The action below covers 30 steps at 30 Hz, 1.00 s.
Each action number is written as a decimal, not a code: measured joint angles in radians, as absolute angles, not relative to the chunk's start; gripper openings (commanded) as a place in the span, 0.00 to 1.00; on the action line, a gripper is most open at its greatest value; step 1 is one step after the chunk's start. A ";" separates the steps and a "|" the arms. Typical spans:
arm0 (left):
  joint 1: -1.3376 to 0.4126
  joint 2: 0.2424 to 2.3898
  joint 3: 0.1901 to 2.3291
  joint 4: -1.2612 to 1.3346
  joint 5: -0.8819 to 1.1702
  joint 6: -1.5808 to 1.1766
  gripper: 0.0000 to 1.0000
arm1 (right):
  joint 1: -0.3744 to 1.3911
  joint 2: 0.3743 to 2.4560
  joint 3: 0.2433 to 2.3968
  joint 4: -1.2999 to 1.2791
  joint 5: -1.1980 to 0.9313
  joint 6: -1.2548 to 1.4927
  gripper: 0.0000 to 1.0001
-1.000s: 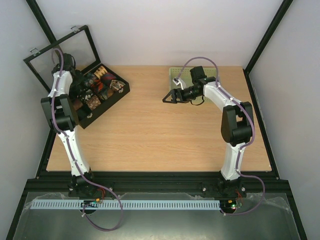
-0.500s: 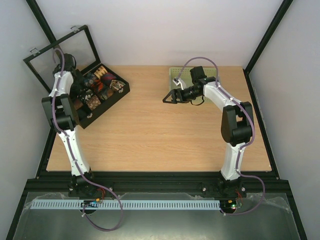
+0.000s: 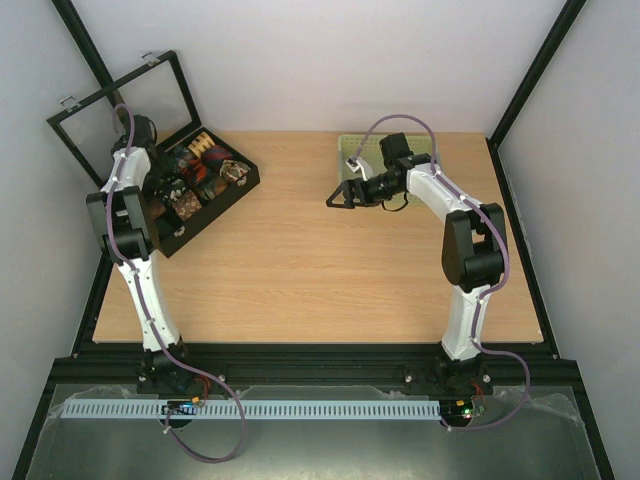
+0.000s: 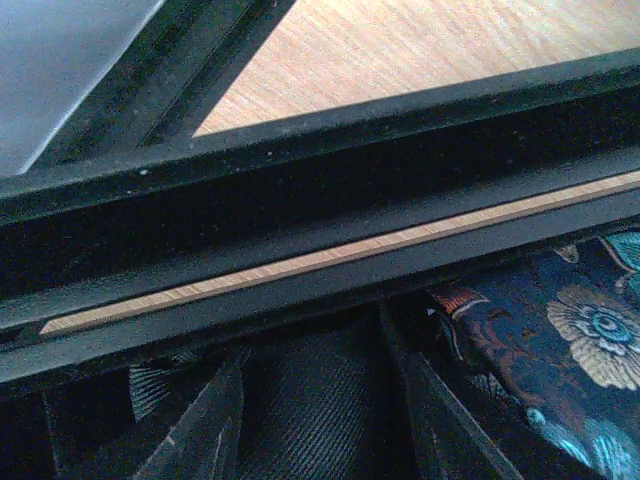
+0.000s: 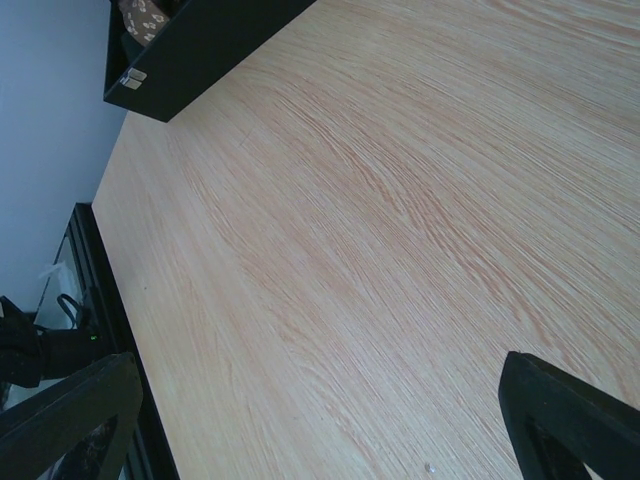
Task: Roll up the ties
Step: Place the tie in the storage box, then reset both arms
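My left gripper is down in a back compartment of the black box. Its fingers sit on either side of a plain black ribbed tie, pressed against it. A blue floral tie coil lies in the compartment to the right. In the top view several patterned coils, brown, orange and blue, fill the box, and my left gripper is mostly hidden by its arm. My right gripper hangs open and empty above the bare table; its fingertips show at the bottom corners of the right wrist view.
The box's framed lid stands open at the back left; its hinge rail fills the left wrist view. A pale green basket sits behind my right arm. The box corner shows in the right wrist view.
My left arm has shifted slightly to the right over the box. The right arm has not moved.
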<state>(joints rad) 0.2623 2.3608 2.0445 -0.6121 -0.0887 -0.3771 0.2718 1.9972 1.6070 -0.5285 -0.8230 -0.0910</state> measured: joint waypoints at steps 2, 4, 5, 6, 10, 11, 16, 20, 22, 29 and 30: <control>0.260 2.331 1.991 -0.568 -0.086 -0.366 0.52 | 0.272 1.997 1.608 -0.530 -0.823 -0.093 0.98; 0.255 2.280 1.931 -0.535 -0.083 -0.356 0.54 | 0.272 1.997 1.610 -0.531 -0.823 -0.094 0.99; 0.253 2.251 1.903 -0.522 -0.083 -0.350 0.56 | 0.272 1.997 1.611 -0.532 -0.823 -0.095 0.99; 0.251 2.219 1.879 -0.511 -0.083 -0.345 0.57 | 0.272 1.997 1.613 -0.532 -0.823 -0.096 0.98; 0.238 2.080 1.810 -0.466 -0.081 -0.325 0.66 | 0.271 1.996 1.613 -0.532 -0.821 -0.099 0.99; 0.234 2.042 1.801 -0.456 -0.080 -0.319 0.70 | 0.270 1.995 1.613 -0.532 -0.820 -0.099 0.98; 0.224 1.903 1.791 -0.415 -0.047 -0.268 0.99 | 0.262 1.963 1.629 -0.533 -0.794 -0.098 0.99; 0.217 1.811 1.789 -0.387 0.023 -0.163 0.99 | 0.241 1.916 1.682 -0.532 -0.741 -0.096 0.99; 0.215 1.783 1.803 -0.392 0.072 -0.117 0.99 | 0.224 1.878 1.699 -0.519 -0.704 -0.085 0.99; 0.154 1.782 1.961 -0.471 0.262 0.039 0.99 | 0.132 1.695 1.687 -0.467 -0.524 -0.008 0.99; 0.126 1.782 1.967 -0.479 0.265 0.064 0.99 | 0.117 1.670 1.675 -0.463 -0.509 0.002 0.99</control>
